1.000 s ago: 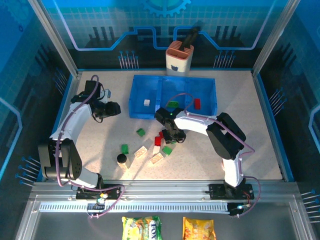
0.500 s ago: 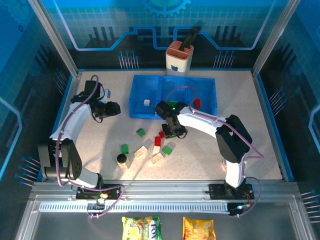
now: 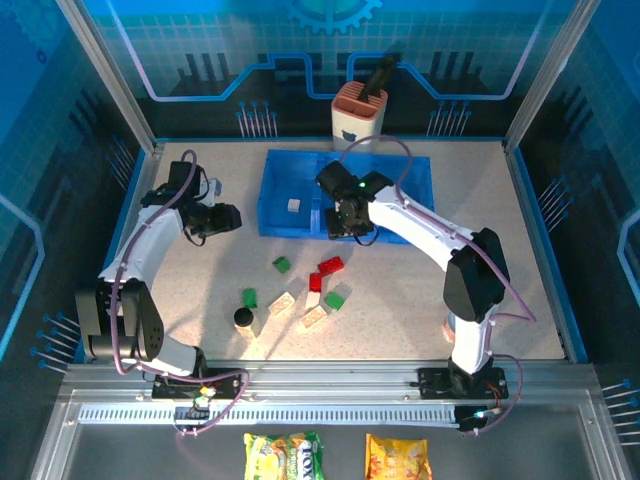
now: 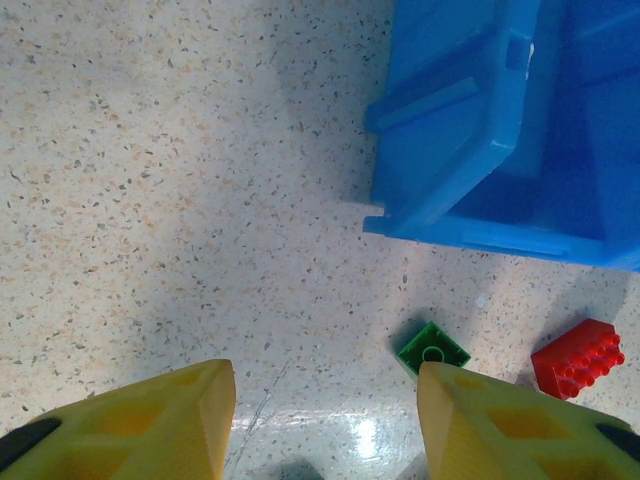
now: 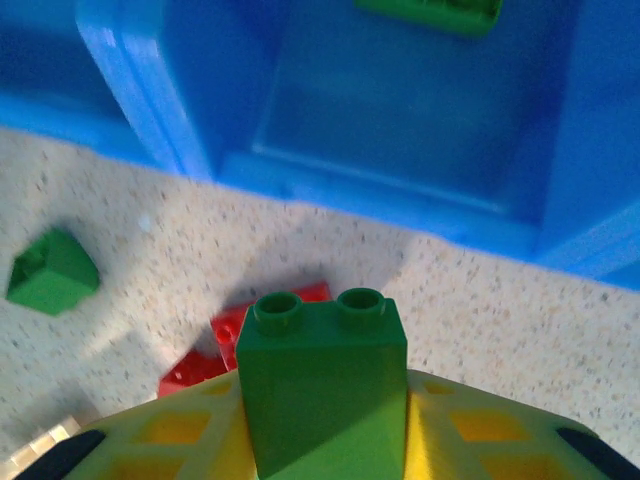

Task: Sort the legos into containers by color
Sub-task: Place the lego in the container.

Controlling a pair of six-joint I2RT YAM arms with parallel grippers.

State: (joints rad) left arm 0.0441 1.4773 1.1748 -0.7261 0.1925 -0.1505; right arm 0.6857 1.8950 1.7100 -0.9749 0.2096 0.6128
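My right gripper [image 3: 349,218] is clamped on a green brick [image 5: 320,385], studs up. It hangs over the near edge of the blue tray [image 3: 300,172], at the middle compartment. In the right wrist view a second green brick [image 5: 430,10] lies on that compartment's floor. From that I take the middle section to be the green one, and I judge this carry to be close to its drop.

A cream brick [image 3: 293,205] sits alone in the left compartment. My right arm crosses over part of the right compartment, and I cannot tell what it holds.

My left gripper [image 4: 326,415] has its fingers apart with nothing between them. It hovers above bare table just left of the tray's near left corner.

As I read it, the sort is in its early part: I can see two bricks in the tray and one in the jaws.

Loose on the table, near of the tray, lie:
- two red bricks [image 3: 330,265], close together;
- three loose green bricks [image 3: 282,265], spread around them;
- two or three cream pieces [image 3: 314,317] at the near side of the scatter.

A small black cylinder [image 3: 243,317] stands beside the cream ones and is no part of the job.

So most of the work is ahead of me. This green one needs releasing over the middle section, and then the loose pile has to be cleared colour by colour.
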